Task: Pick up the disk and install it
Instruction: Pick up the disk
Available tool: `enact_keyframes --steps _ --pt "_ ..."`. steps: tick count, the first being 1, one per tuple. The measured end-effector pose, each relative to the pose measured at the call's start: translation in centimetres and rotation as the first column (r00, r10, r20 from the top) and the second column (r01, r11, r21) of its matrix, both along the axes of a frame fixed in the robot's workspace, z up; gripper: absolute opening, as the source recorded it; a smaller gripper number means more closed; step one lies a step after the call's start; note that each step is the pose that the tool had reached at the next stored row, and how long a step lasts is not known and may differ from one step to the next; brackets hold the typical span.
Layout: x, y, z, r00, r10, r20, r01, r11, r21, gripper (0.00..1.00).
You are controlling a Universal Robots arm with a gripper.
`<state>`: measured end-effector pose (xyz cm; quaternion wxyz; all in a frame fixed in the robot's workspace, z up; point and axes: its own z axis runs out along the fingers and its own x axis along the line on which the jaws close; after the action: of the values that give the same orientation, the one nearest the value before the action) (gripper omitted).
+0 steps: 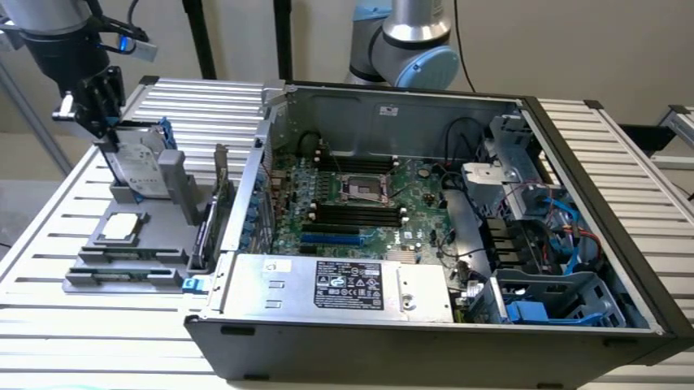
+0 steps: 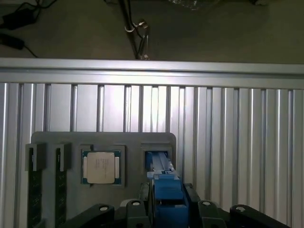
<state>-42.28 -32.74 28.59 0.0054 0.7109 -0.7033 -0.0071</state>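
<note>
Table (image 1: 607, 162): slatted aluminium, carrying the lot.
Computer case (image 1: 434, 341): lid off, motherboard showing.
Holder (image 1: 130, 252): grey tray, just beside the case.
Gripper (image 1: 106, 134): narrowed right onto the top edge of the Disk (image 1: 139, 166), gripping it!
Disk: on edge in the Holder's slot; silver-grey, white label, bright blue rails (vivid up close).
Chip (image 1: 119, 227): flat, beside it.

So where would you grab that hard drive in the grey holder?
Probably by its top edge, from straight above. The hard drive stands on edge in a slot of the grey holder, so only its upper end with the blue rails is free.
</note>
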Motion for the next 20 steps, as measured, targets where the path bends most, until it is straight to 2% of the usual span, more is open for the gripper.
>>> enact_keyframes --steps 2,3,20 --pt "0.00 0.00 0.01 1.0000 0.000 -0.0002 0.000 1.0000 -0.0002 0.39" --pt "0.00 0.00 0.00 1.0000 0.000 -0.0001 0.000 1.0000 -0.0001 0.33" --pt "0.00 -0.21 0.00 1.0000 -0.008 0.0000 0.008 1.0000 0.0000 0.33"
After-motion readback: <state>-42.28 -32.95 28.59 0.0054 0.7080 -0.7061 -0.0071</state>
